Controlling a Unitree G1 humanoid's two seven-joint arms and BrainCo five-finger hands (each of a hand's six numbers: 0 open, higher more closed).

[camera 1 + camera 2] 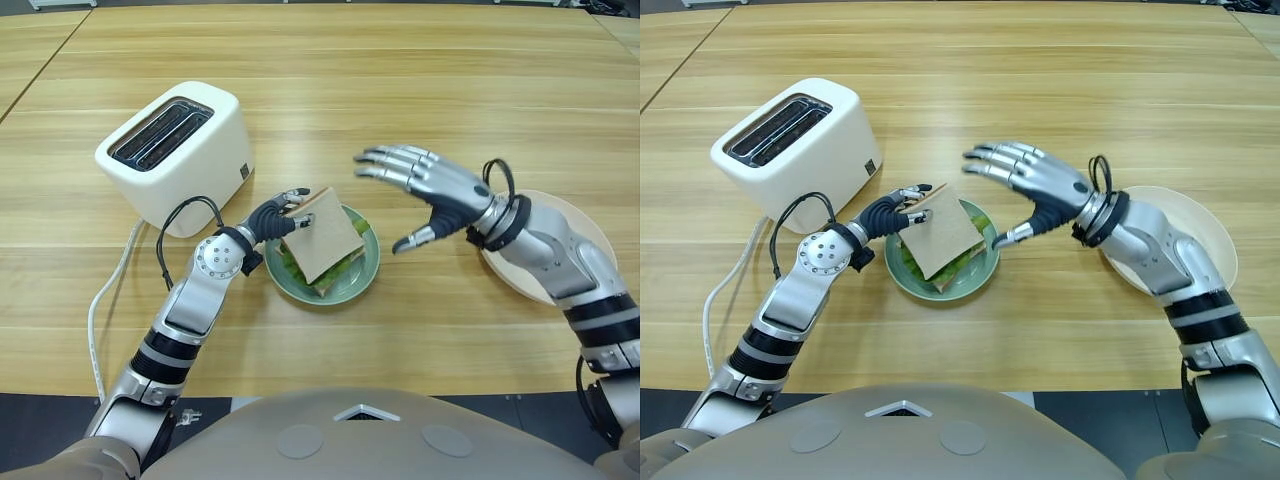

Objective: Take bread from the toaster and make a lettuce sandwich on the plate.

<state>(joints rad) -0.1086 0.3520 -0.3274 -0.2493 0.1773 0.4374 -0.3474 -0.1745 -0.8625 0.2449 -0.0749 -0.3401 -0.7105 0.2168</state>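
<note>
A green plate (359,282) sits at the table's middle with lettuce (352,262) and a lower bread slice on it. A top slice of bread (322,241) lies tilted over the lettuce, its left edge raised. My left hand (275,215) is nearly fully open at that slice's left corner. My right hand (425,185) hovers open just right of the plate, fingers spread toward it, touching nothing. The white toaster (180,150) stands at the left, its slots looking empty.
A cream plate (588,228) lies under my right forearm at the right. The toaster's white cord (100,310) runs down the left toward the front edge. Bare wooden table stretches behind.
</note>
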